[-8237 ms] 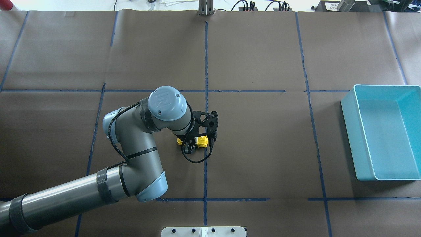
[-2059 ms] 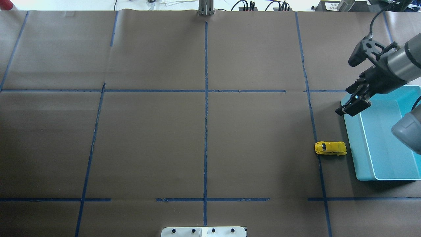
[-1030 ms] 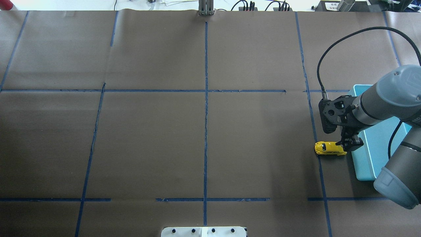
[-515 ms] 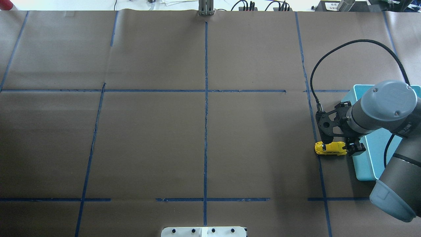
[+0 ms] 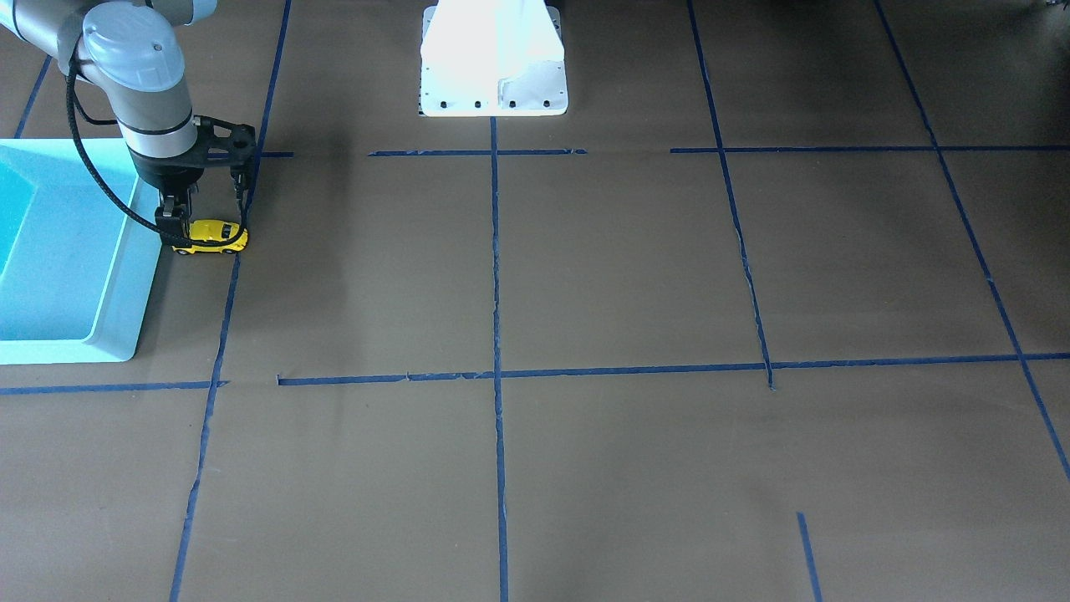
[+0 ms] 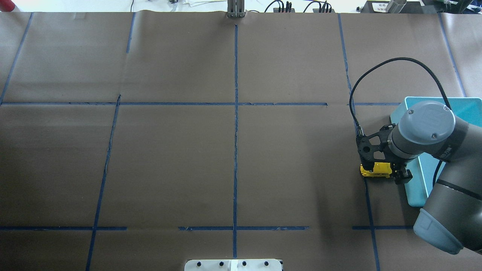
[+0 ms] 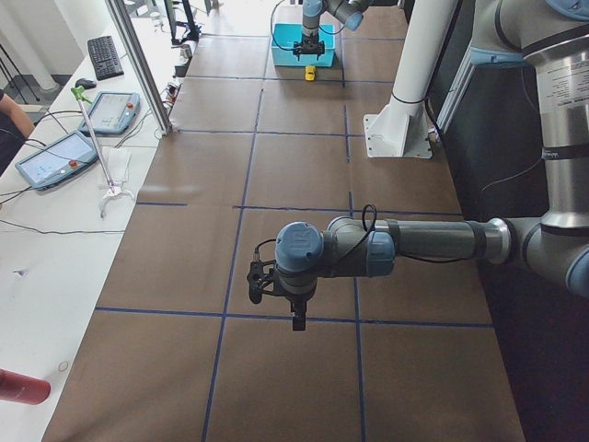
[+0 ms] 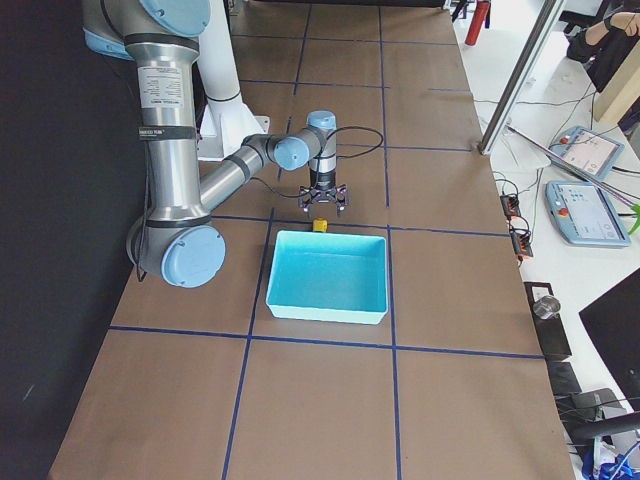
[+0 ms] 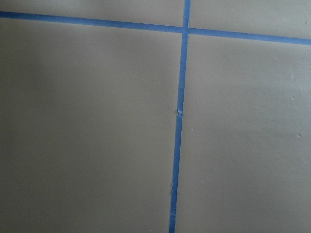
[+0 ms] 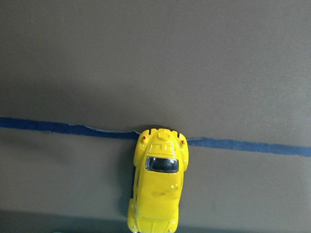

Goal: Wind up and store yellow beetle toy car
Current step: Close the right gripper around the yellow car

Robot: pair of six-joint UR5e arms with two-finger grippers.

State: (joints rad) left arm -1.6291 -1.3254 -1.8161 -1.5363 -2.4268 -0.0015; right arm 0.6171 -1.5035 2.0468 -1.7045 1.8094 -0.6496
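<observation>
- We see the yellow beetle toy car [image 6: 376, 170] upright on its wheels on the table [image 6: 293, 158], at the robot's right end.
- The car sits outside the turquoise bin [image 5: 125, 288], just beside the bin wall and lengthwise toward it. In the front-facing view a thin strip of table shows between them.
- The car's end away from the bin rests on a blue tape line [image 10: 58, 127]. In the right wrist view that end has small red lights and touches the line.
- The right claw [image 5: 174, 226] points straight down, low over the car's bin-side end.
- One dark finger [image 6: 402, 176] shows at that end of the car, toward the robot. The other finger is on the side away from the robot.
- The right claw's jaws stand wide open, not gripping the car. The right wrist view shows only the car, at its bottom edge.
- A black cable [image 6: 395, 60] arcs from the right wrist out over the table.
- The left claw [image 7: 297, 320] shows only in the exterior left view. It points down above the table, well apart from the car and the bin.
- We cannot tell whether the left claw is spread or closed.
- The left wrist view shows only table and one blue tape line crossing another.
- A white robot base [image 5: 493, 58] stands at the table's edge, mid-length.
</observation>
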